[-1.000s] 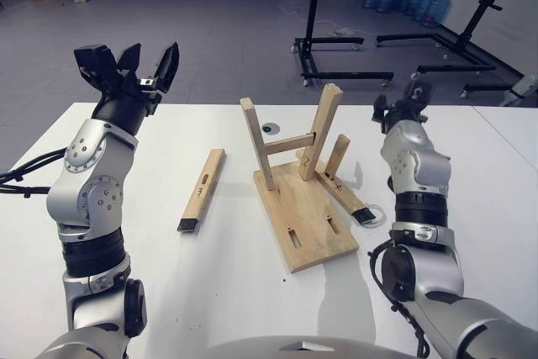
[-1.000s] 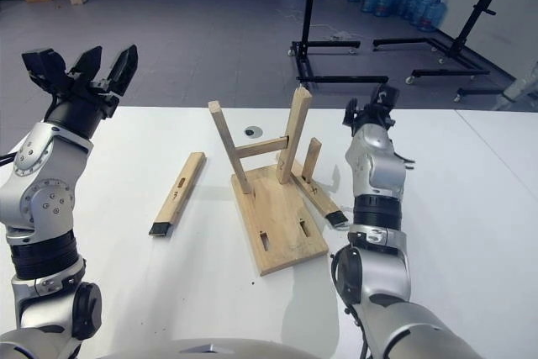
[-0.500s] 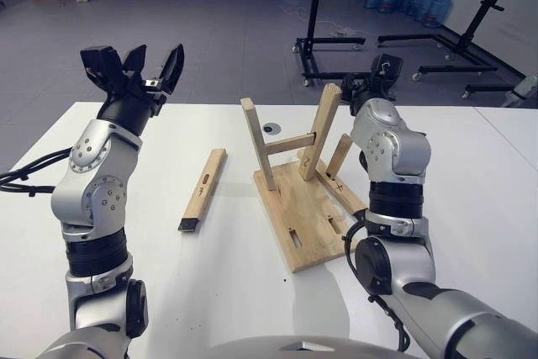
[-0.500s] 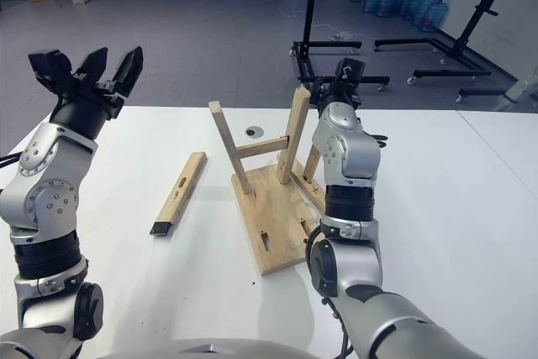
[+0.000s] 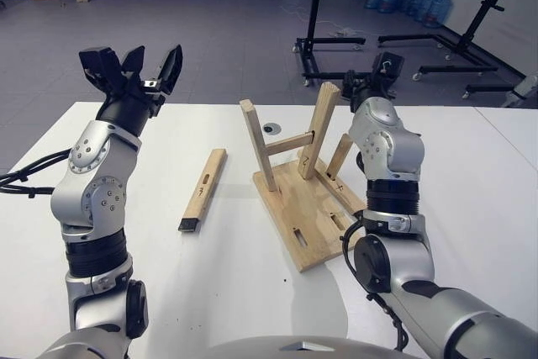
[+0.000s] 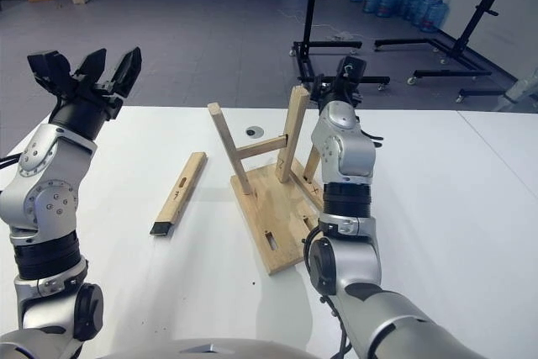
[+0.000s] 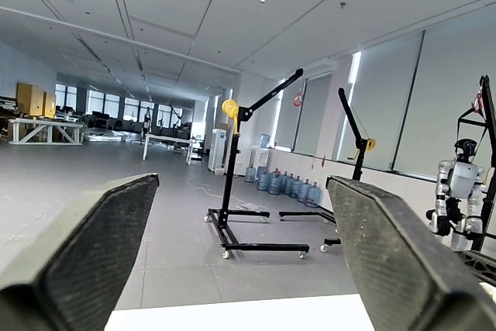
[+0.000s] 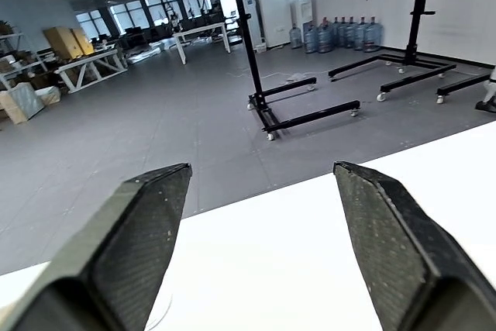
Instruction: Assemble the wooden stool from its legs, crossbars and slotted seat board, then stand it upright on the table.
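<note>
1. Left tool: raised over the left side of the surface, fingers spread wide, holding nothing.
2. Right tool: fingers wide apart and empty, raised just to the right of the taller leg; contact cannot be judged.
3. Seat board: flat at mid-surface, carrying two tilted legs joined by a crossbar.
4. Loose leg: lying left of the board, apart from it.
</note>
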{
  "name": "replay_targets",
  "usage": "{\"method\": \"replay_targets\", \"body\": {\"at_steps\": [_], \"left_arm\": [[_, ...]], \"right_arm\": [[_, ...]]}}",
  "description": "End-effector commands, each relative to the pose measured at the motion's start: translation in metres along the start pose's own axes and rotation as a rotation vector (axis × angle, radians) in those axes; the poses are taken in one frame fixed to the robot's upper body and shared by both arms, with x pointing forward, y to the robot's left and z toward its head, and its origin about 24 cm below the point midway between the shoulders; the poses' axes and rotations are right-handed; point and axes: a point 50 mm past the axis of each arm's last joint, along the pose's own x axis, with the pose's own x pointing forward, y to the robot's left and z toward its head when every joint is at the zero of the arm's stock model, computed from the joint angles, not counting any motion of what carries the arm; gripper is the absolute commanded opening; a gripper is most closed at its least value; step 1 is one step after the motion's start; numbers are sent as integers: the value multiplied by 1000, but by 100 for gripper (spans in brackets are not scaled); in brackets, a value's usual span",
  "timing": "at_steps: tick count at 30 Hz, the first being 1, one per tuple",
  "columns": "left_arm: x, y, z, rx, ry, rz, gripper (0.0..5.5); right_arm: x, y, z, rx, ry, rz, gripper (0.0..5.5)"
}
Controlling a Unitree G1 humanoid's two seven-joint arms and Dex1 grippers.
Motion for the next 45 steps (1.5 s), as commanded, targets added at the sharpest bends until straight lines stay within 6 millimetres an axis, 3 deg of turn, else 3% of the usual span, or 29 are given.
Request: {"method": "replay_targets", "body": {"at_steps": [1, 18, 21, 26, 27, 28, 30, 35, 39, 41, 42, 44, 45], "left_arm": [[-1, -2, -2, 5, 1, -5, 397], [0, -2, -2, 6, 7, -4, 397], [-1, -3, -3, 7, 12, -5, 397], [-5, -4, -7, -5, 25, -1, 397], [-5, -5, -8, -10, 28, -2, 397], [-5, -7, -9, -13, 30, -5, 397], [-4, -8, -10, -17, 29, -9, 397], [-5, -6, -8, -15, 19, 0, 397], [-11, -2, -6, -16, 15, 29, 397], [-15, -2, -7, -23, 24, 34, 397], [-20, 0, -8, -36, 38, 47, 397], [-31, 3, -14, -47, 90, 67, 397], [-38, 2, -22, -35, 143, 73, 397]], "right_arm": [[1, -19, -4, -23, 6, -49, 339], [0, 2, -23, -43, 55, 3, 339], [-1, 0, -44, -63, 111, 2, 339], [-15, -18, -123, -134, 322, -8, 339], [-20, -22, -136, -129, 362, -10, 339], [-20, -23, -135, -117, 357, -6, 339], [-14, -22, -118, -78, 305, -4, 339], [3, -22, 5, 70, 28, 29, 339], [2, -31, 64, 110, -74, 92, 339], [0, -41, 76, 50, -100, 173, 339], [-1, -51, 69, -1, -71, 239, 339], [-7, -65, 45, -125, 12, 351, 339], [-13, -69, 23, -188, 78, 395, 339]]}}
